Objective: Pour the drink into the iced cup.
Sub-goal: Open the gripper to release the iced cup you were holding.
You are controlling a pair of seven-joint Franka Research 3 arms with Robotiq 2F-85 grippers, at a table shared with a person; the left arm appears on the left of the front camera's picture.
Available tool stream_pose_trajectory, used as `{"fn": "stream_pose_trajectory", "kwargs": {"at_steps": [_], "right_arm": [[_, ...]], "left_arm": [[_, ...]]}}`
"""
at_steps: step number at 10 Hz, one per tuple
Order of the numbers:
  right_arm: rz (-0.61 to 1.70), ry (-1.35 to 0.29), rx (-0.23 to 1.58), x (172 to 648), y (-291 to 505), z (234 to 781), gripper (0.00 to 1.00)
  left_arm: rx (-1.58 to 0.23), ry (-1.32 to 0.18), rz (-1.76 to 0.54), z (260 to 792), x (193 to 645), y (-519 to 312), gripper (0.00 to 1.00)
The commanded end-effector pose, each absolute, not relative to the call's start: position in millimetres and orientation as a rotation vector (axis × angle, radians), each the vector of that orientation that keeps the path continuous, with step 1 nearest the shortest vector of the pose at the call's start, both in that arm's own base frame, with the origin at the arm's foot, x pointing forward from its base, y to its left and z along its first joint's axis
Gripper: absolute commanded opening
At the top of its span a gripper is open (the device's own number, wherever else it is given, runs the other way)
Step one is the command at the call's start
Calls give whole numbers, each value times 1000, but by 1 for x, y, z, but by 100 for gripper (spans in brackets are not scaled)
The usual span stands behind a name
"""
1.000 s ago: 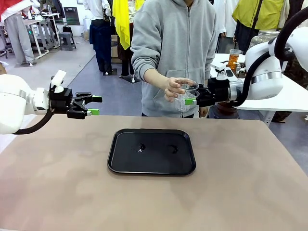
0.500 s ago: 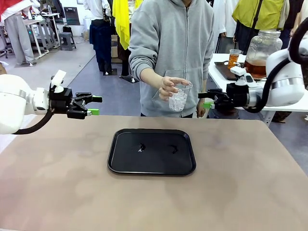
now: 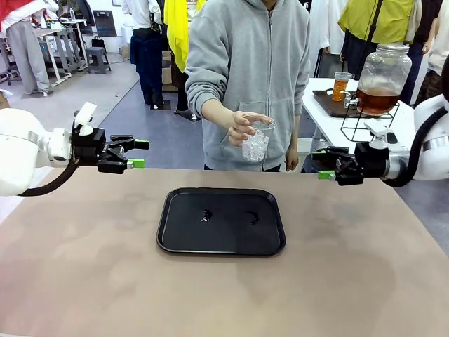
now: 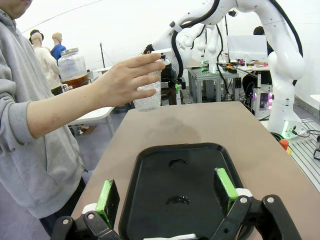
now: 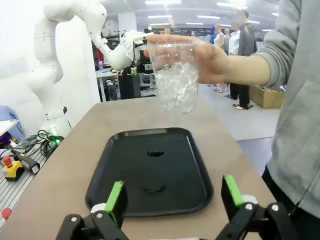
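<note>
With their green-padded fingers spread wide and holding nothing, the left gripper (image 3: pixel 137 153) and the right gripper (image 3: pixel 322 164) hang above opposite ends of the tan surface (image 3: pixel 84 281), pointing toward each other across a black tray (image 3: pixel 222 242) that lies between and below them, bare but for two small wet patches. Beyond the fingers of both, at the far edge of the surface, a person in a grey hoodie holds the iced cup (image 3: pixel 255 142) up in one hand (image 3: pixel 242 128), above the far rim of the tray and well apart from either gripper; the clear cup carries ice and no amber liquid. The drink (image 3: pixel 377 100) sits behind the right gripper, in the lower part of a big glass dispenser jar (image 3: pixel 382 77) on a wire stand on a white side table, with a small cup of the same amber liquid (image 3: pixel 341 86) just beside it. By the look of things the pour has not begun: no fingers hold a vessel of drink, the iced cup is in the person's hand and not yet set down, and fetching, tilting and filling are all still ahead.
</note>
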State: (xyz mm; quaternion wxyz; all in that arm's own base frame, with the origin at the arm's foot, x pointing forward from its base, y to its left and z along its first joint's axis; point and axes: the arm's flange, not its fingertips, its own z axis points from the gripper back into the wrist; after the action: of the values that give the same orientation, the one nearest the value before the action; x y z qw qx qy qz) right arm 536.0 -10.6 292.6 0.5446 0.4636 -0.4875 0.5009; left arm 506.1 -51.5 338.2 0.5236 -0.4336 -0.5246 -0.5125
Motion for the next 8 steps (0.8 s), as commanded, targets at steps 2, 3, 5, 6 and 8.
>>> {"fn": "stream_pose_trajectory", "kwargs": {"at_steps": [2, 3, 5, 6, 8], "right_arm": [[1225, -1193, 1115, 534, -20, 290, 100], [1185, -1153, 1111, 534, -16, 288, 100], [1185, -1153, 1111, 534, -16, 288, 100], [1185, -1153, 1111, 534, -16, 288, 100], [1185, -1153, 1111, 534, -16, 288, 100]], "left_arm": [[-1033, -1249, -1235, 339, 505, -52, 100], [-1033, -1249, -1235, 339, 505, -52, 100], [-1033, -1249, -1235, 339, 505, -52, 100], [-1033, -1249, -1235, 339, 505, -52, 100], [-1033, -1249, -1235, 339, 505, -52, 100]]}}
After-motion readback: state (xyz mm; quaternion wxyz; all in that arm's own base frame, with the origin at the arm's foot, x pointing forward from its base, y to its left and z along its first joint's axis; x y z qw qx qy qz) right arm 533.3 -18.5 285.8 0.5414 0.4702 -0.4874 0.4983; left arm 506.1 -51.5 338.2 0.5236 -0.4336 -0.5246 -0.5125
